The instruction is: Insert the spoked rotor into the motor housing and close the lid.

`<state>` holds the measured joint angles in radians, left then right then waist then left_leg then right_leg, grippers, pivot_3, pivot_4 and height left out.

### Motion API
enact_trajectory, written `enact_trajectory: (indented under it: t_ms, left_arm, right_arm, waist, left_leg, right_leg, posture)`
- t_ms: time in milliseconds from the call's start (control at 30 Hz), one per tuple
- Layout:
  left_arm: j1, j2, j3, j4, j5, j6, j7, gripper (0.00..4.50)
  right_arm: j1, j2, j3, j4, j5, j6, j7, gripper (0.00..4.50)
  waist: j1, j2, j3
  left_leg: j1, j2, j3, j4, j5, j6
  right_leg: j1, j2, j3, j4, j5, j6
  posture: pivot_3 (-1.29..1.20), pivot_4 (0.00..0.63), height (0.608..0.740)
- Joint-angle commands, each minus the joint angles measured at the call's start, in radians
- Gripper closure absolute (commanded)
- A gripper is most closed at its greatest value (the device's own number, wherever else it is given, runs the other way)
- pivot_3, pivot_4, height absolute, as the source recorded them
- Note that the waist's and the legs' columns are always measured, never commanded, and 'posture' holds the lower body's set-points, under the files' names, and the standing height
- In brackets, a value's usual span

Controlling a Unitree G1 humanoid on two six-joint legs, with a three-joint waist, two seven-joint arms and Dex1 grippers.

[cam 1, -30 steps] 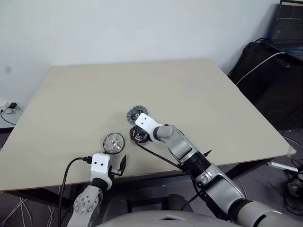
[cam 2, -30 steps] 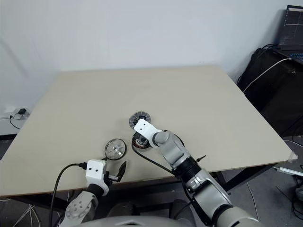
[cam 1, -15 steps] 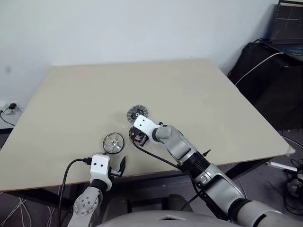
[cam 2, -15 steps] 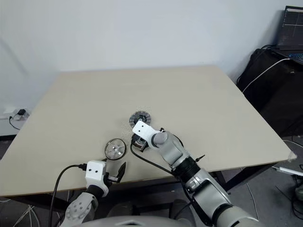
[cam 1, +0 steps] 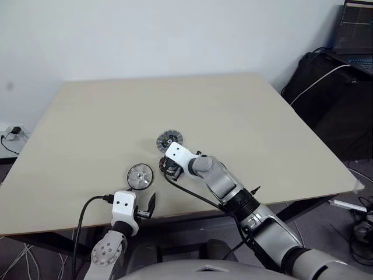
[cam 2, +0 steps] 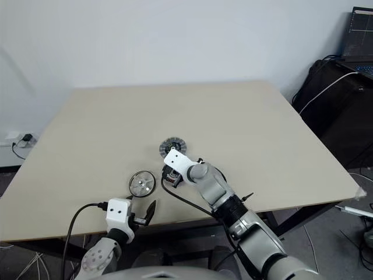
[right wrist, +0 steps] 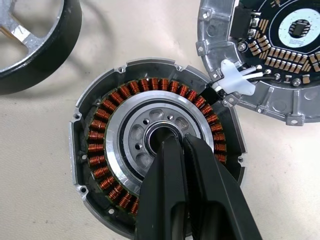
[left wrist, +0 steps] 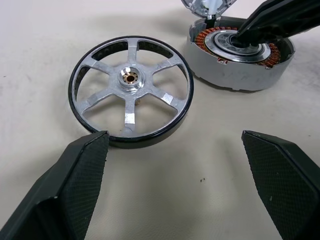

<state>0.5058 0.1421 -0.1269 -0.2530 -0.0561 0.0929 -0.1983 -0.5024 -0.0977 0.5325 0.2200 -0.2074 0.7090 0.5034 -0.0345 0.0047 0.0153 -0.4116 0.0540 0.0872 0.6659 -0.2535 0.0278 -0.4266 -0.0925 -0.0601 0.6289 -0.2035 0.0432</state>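
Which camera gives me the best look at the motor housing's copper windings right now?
The right wrist view: the motor housing shows from above, its winding ring clear, the shut right gripper at its centre bore. The left wrist view shows it side-on; the head views show a small dark ring.

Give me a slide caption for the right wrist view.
Right gripper, fingers shut, tips at the central bore of the motor housing, beside the lid.

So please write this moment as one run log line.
left end effector: open, at spoked rotor | right end effector: shut, tips in motor housing centre | lid: off, beside housing
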Motion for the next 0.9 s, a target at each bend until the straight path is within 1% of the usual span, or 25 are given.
enact_trajectory:
  t_ms: [33, 267, 500, 900]
  left_arm:
    - [-0.007, 0.000, -0.003, -0.009, 0.004, -0.021, -0.004, 0.00]
    - [-0.011, 0.002, -0.002, 0.000, 0.001, -0.022, -0.010, 0.00]
    - [-0.010, -0.001, 0.000, 0.005, 0.000, -0.024, -0.011, 0.00]
    - [0.002, -0.006, 0.000, 0.003, -0.002, -0.034, -0.008, 0.00]
  right_arm:
    - [-0.002, 0.002, -0.034, -0.084, 0.023, 0.012, 0.011, 4.47]
    - [-0.004, -0.008, -0.056, -0.123, 0.037, 0.027, 0.002, 4.47]
    - [-0.025, -0.024, -0.030, -0.064, 0.030, 0.028, 0.028, 4.47]
    - [-0.062, 0.008, -0.058, 0.014, 0.050, 0.028, 0.024, 4.47]
  waist:
    - [0.000, 0.000, 0.000]
    - [-0.001, 0.000, 0.000]
    - [-0.001, 0.000, 0.000]
    - [-0.001, 0.000, 0.000]
  left_leg:
    - [0.000, 0.000, 0.000, 0.000, 0.000, 0.000]
    - [0.000, 0.000, 0.000, 0.000, 0.000, 0.000]
    - [0.000, 0.000, 0.000, 0.000, 0.000, 0.000]
    - [0.000, 0.000, 0.000, 0.000, 0.000, 0.000]
  right_leg:
    - [0.000, 0.000, 0.000, 0.000, 0.000, 0.000]
    - [0.000, 0.000, 0.000, 0.000, 0.000, 0.000]
    - [0.000, 0.000, 0.000, 0.000, 0.000, 0.000]
    - [0.000, 0.000, 0.000, 0.000, 0.000, 0.000]
  posture:
    - [0.00, 0.000, 0.740]
    - [0.00, 0.000, 0.740]
    - [0.00, 0.000, 0.740]
    - [0.00, 0.000, 0.740]
